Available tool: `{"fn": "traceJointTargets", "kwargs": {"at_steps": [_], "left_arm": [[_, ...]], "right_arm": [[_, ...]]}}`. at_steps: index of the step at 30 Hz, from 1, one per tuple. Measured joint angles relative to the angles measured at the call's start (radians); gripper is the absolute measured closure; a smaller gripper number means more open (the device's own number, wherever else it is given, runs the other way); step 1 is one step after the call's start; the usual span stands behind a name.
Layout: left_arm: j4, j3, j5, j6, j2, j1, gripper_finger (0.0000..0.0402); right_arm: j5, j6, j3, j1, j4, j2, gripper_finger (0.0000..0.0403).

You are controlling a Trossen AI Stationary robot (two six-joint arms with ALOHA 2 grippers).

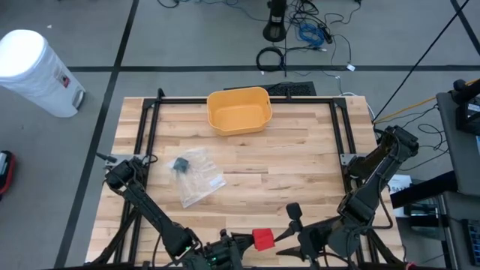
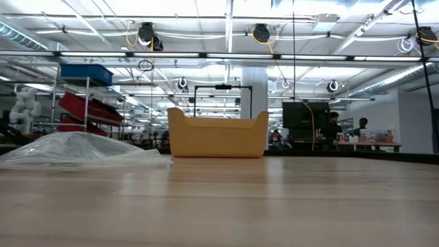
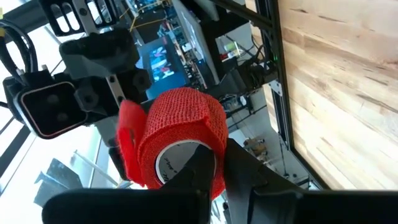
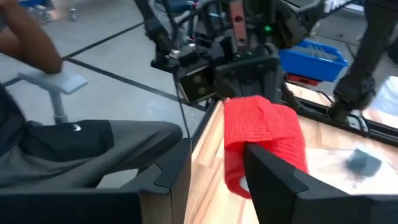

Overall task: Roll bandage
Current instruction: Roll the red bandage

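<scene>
Left pincer (image 3: 214, 177): clenched on the red bandage roll (image 3: 180, 134), fingers pinching it at the core and rim. A loose tail of the bandage (image 3: 127, 146) hangs off one side of the roll.

Right pincer (image 4: 214, 168): jaws part open, one finger (image 4: 277, 180) lying against the roll (image 4: 264, 130), the other standing clear of it. Whether it grips the tail or only touches the roll, cannot tell.

Position: in the high view both pincers meet at the near edge of the tabletop (image 1: 300, 150), left (image 1: 238, 241) and right (image 1: 294, 225) on either side of the roll (image 1: 263, 239). The roll is held in the air at that edge, not resting on the wood.

Step, by judgement: winding is in hand, most of the strip already wound, the tail still loose. Next move calls for the right pincer to take the tail and lay it round the roll under tension while the left holds or turns the core.

Farther out: a clear bag (image 1: 193, 174) with a dark item at mid-tabletop, a yellow bin (image 1: 238, 109) at the far edge. A seated person's leg (image 4: 74, 149) shows beyond the tabletop.
</scene>
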Motion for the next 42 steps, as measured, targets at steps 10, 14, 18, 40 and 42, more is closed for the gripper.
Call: {"fn": "traceJointTargets", "kwargs": {"at_steps": [10, 14, 18, 40, 42], "left_arm": [[0.000, 0.000, -0.001, 0.000, 0.000, -0.001, 0.0375], [0.000, 0.000, -0.001, 0.000, 0.000, -0.001, 0.0375], [0.001, 0.000, -0.001, 0.000, 0.000, -0.001, 0.0375], [0.012, 0.000, 0.005, 0.000, 0.001, 0.004, 0.0375], [0.021, 0.000, 0.005, 0.001, 0.001, 0.008, 0.0375]], "right_arm": [[0.032, -0.014, 0.000, -0.007, 0.012, 0.000, 0.0272], [-0.075, -0.018, 0.000, -0.014, 0.011, 0.000, 0.0272], [-0.068, -0.004, 0.000, -0.011, 0.000, -0.002, 0.0272], [0.107, 0.043, 0.000, 0.106, -0.162, -0.024, 0.0272], [0.160, 0.048, 0.000, 0.108, -0.163, -0.022, 0.0272]]}}
